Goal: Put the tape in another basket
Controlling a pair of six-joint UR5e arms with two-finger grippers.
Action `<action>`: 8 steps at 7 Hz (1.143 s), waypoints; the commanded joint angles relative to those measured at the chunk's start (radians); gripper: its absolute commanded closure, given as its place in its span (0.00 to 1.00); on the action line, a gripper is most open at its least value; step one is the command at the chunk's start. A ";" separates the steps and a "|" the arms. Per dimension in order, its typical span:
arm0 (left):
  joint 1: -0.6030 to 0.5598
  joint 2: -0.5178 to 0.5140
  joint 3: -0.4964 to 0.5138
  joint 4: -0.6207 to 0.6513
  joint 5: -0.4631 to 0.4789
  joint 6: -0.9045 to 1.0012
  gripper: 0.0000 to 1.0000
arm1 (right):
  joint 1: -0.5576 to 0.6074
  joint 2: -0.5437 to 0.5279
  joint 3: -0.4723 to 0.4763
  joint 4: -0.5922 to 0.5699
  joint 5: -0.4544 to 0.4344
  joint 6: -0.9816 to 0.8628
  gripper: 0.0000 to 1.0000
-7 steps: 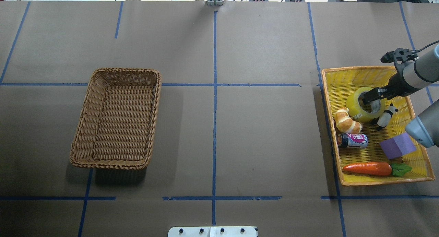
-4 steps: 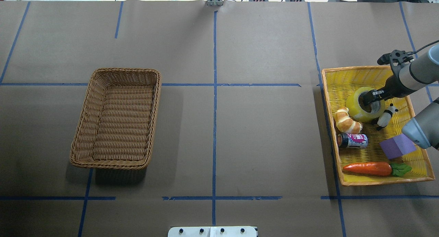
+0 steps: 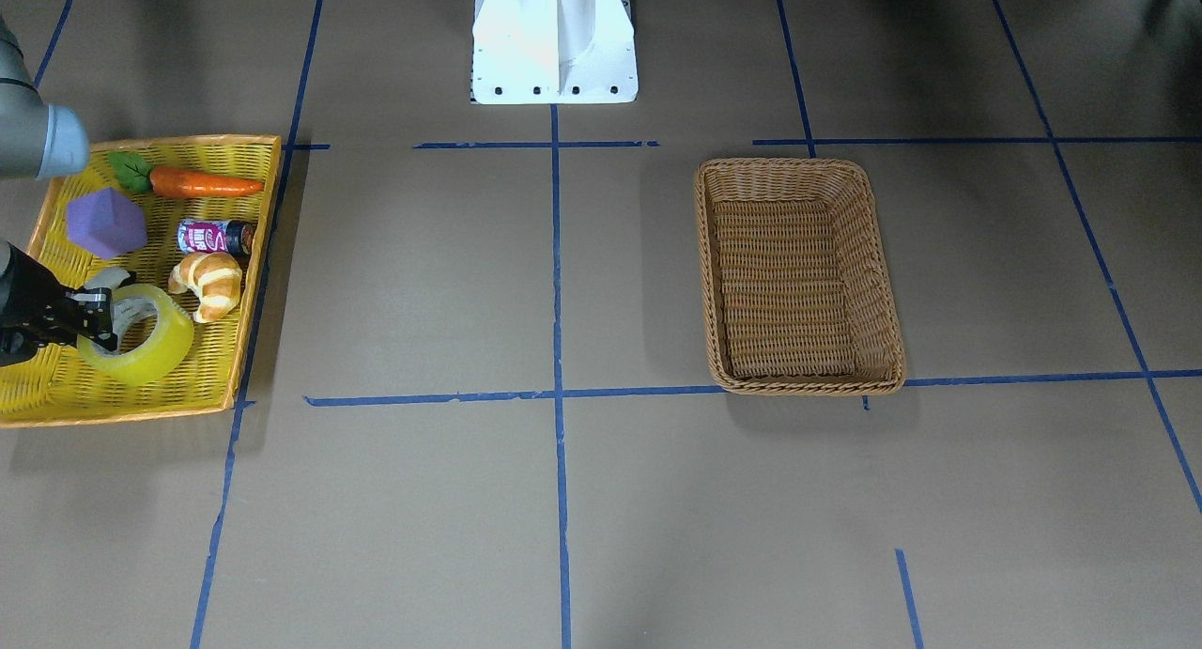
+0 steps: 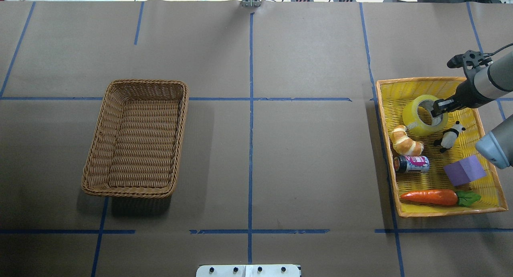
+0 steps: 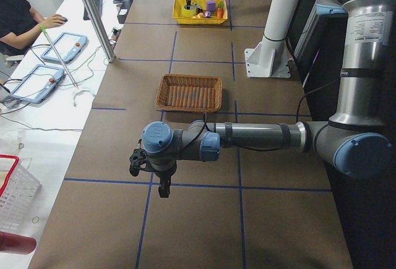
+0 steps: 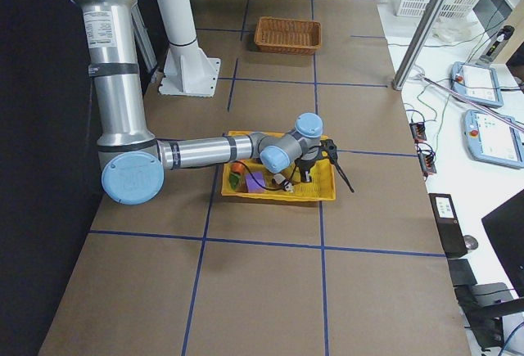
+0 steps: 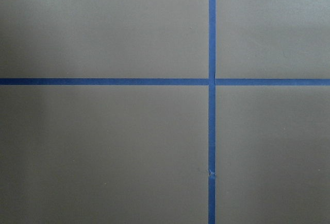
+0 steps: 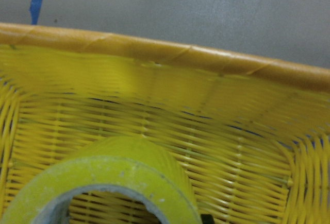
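Observation:
The tape [image 4: 417, 118] is a yellow-green roll with a grey core, tilted in the far part of the yellow tray [image 4: 441, 213]. My right gripper [image 4: 438, 108] is shut on the roll's wall, one finger inside the core. The roll also shows in the front view [image 3: 150, 348] with the gripper [image 3: 94, 320] on it, and in the right wrist view [image 8: 103, 172]. The brown wicker basket [image 4: 146, 82] stands empty at the table's left. My left gripper [image 5: 163, 190] shows only in the left side view, over bare table, and I cannot tell if it is open.
In the yellow tray lie a croissant [image 4: 406, 141], a toy panda [image 4: 449, 136], a small can [image 4: 412, 164], a purple block [image 4: 464, 170] and a carrot [image 4: 431, 197]. Brown paper with blue tape lines spans between tray and basket.
My right gripper has closed on the tape. The brown basket has not moved.

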 commanded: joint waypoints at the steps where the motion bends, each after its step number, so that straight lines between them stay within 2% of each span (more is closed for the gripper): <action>1: 0.001 0.000 -0.003 0.000 0.000 0.000 0.00 | 0.064 0.003 0.042 0.000 0.084 0.000 1.00; 3: 0.001 -0.005 -0.018 -0.005 -0.001 0.002 0.00 | 0.075 0.024 0.084 -0.001 0.124 0.036 1.00; 4: 0.007 -0.035 -0.017 -0.005 -0.001 -0.005 0.00 | 0.072 0.058 0.088 -0.001 0.138 0.142 1.00; 6: 0.106 -0.093 -0.067 -0.031 -0.001 -0.195 0.00 | 0.017 0.138 0.146 0.002 0.161 0.430 1.00; 7: 0.161 -0.115 -0.096 -0.093 -0.003 -0.321 0.00 | -0.012 0.180 0.175 0.005 0.160 0.547 1.00; 8: 0.222 -0.117 -0.120 -0.211 -0.003 -0.474 0.00 | -0.071 0.205 0.209 0.052 0.154 0.648 0.99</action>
